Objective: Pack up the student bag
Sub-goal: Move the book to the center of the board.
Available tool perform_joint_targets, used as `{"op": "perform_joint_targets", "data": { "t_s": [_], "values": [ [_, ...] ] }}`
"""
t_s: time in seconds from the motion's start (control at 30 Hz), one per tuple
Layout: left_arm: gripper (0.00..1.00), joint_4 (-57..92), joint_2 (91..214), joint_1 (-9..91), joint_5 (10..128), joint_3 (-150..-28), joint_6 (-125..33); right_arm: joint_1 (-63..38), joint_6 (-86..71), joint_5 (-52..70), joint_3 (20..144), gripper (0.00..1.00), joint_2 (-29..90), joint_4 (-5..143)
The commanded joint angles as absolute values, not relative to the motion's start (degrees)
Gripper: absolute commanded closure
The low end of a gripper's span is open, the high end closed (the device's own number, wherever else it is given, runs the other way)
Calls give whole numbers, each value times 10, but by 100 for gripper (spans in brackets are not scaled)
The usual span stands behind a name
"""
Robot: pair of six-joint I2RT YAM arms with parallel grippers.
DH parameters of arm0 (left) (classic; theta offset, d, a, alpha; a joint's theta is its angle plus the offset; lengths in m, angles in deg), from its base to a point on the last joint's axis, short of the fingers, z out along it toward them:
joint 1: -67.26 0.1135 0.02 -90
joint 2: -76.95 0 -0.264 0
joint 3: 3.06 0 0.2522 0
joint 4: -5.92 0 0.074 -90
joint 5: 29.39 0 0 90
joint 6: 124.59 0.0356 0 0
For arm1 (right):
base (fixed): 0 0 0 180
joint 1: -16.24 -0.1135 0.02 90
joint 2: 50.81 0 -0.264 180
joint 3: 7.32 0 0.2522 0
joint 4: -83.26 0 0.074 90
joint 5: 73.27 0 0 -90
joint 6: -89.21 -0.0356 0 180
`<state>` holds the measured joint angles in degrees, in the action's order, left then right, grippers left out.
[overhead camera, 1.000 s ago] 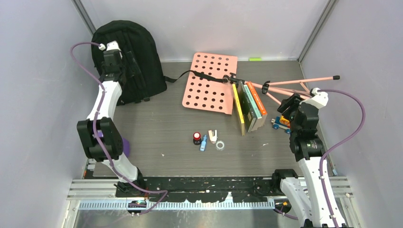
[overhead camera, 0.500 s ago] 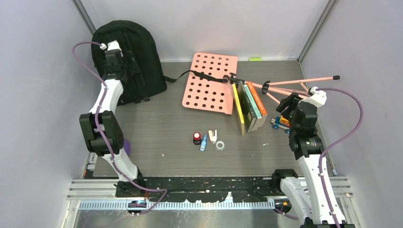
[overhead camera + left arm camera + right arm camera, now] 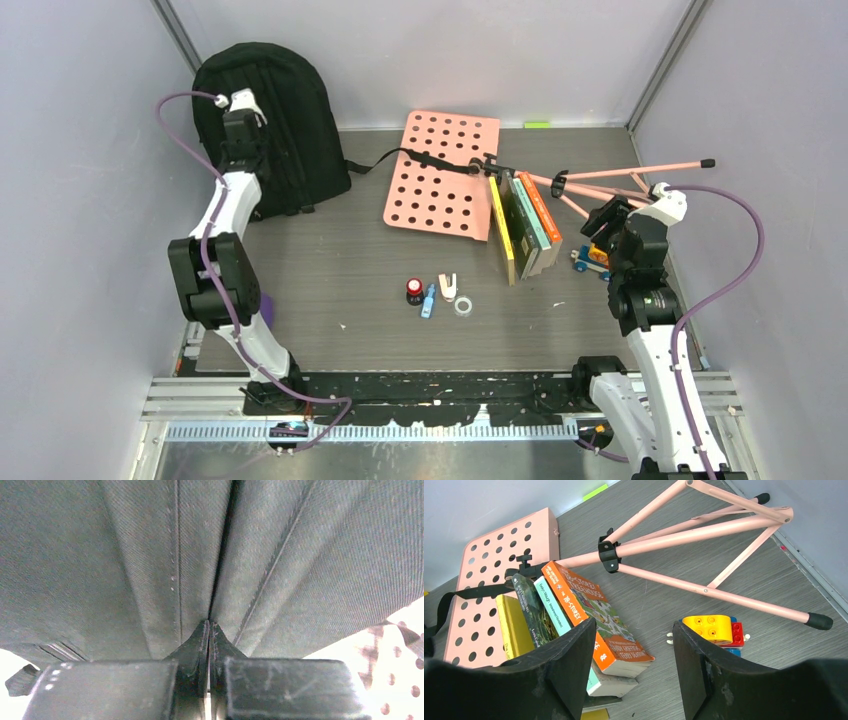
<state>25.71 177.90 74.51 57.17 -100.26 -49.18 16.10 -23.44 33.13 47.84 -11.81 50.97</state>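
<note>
- The student bag (image 3: pixel 300 100) stands upright in the far left corner of the table (image 3: pixel 330 270), leaning on the back wall, well apart from everything that might go into it.
- The left pincer (image 3: pixel 209 630) is pressed against the bag's front with its jaws together, tips meeting right on a seam in the fabric.
- Risk: if only a thin fold is caught, or nothing at all, a pull would likely slip off. If the grip does hold, the soft bag could tip forward or slide instead of opening.
- Risk: a black strap (image 3: pixel 375 160) runs from beside the bag onto the pink music stand (image 3: pixel 440 170). Whose strap it is cannot be told, but dragging the bag might tug the stand and the books (image 3: pixel 574 615) leaning by it.
- The right pincer (image 3: pixel 634 670) hangs with its jaws apart above the books and a toy (image 3: pixel 716 630). Closing from there could knock the tilted books flat.
- Small things (image 3: pixel 435 293) lie mid-table, untouched.
- The left wrist view alone shows the jaws shut on the seam, though not whether any cloth is caught; the top view hides that behind the arm.
- The top view alone shows the bag's place and the gap to the other items.
- The right wrist view alone shows the book spines close up and the toy's studs.
</note>
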Motion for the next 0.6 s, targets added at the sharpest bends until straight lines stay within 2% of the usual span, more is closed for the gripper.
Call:
{"op": "perform_joint_targets", "data": {
  "t_s": [0.0,0.07,0.1,0.23,0.37,0.43,0.57],
  "values": [
    [100,216,1730,748,616,-970,-494,162,-233,328,484,36,-125,524],
    [100,206,1713,748,612,-953,-490,162,-233,327,484,36,-128,523],
    [93,206,1708,749,585,-950,-490,162,-233,327,484,36,-129,522],
    [53,224,1705,756,575,-968,-486,162,-235,322,480,34,-134,522],
    [29,203,1704,756,563,-981,-502,162,-235,321,482,33,-132,524],
    [24,200,1704,757,568,-992,-521,162,-235,320,482,32,-131,524],
    [22,232,1727,758,543,-1074,-545,162,-234,322,482,32,-129,524]
  ]
}}
